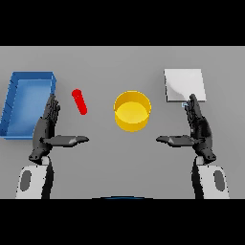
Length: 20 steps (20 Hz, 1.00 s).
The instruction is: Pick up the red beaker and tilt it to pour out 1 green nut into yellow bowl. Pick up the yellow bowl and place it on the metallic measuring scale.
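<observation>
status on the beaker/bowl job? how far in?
Nothing looks done yet. The red beaker sits untouched on the table, beside the blue bin. The yellow bowl is mid-table, no green nut visible in it, and off the metallic scale. Nothing in hand: left robot hand and right robot hand are both open, holding nothing. Left: grasp, pour, move bowl to scale.

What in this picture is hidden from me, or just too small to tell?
- Green nut: none shows in the head view; the red beaker is too small to see inside.
- Scale: its near corner is covered by the fingers of the right hand, and any display is too small to read.
- Blue bin: its right edge is partly covered by the left hand.
- Yellow bowl: it looks empty, though its near wall hides part of its floor.
</observation>
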Each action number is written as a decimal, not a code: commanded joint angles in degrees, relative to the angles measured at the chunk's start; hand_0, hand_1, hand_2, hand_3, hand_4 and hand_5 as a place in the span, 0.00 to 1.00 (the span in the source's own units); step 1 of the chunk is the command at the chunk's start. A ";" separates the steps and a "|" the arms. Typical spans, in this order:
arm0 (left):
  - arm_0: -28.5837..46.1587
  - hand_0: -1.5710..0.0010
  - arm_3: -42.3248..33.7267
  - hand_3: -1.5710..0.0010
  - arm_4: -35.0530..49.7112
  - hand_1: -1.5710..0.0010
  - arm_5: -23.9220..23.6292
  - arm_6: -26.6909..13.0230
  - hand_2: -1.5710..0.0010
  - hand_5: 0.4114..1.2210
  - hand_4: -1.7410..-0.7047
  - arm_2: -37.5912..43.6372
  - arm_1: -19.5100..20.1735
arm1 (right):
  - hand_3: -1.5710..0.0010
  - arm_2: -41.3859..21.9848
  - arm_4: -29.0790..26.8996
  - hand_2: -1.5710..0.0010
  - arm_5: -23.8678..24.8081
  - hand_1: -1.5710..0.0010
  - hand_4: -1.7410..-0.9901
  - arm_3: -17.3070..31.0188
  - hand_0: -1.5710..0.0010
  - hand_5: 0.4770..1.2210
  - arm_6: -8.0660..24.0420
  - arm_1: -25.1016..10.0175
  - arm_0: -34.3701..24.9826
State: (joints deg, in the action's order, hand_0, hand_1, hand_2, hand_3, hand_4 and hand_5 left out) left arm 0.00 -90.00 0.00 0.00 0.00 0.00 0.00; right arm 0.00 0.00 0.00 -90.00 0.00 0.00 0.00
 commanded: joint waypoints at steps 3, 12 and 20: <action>0.68 1.00 -0.44 1.00 0.42 1.00 0.39 0.34 1.00 0.23 0.57 0.25 0.48 | 1.00 0.16 -0.08 1.00 0.09 1.00 0.76 0.33 1.00 0.16 0.15 -0.10 -0.42; 7.32 1.00 -9.54 1.00 -4.15 1.00 2.74 -2.27 1.00 0.23 0.56 -4.17 5.19 | 1.00 -5.89 15.85 1.00 5.37 1.00 0.77 -4.98 1.00 0.15 -3.70 -4.17 4.04; 1.28 1.00 -0.95 1.00 -8.11 1.00 1.72 -0.24 1.00 0.25 0.51 -5.15 4.14 | 1.00 -6.61 14.65 1.00 3.63 1.00 0.67 -6.62 1.00 0.20 -5.92 -4.11 6.17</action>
State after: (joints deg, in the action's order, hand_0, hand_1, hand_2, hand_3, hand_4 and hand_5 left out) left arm 1.22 -90.97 -8.11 1.70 -0.46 -5.15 4.13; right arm -6.63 14.66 3.60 -96.61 -6.02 -4.09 6.19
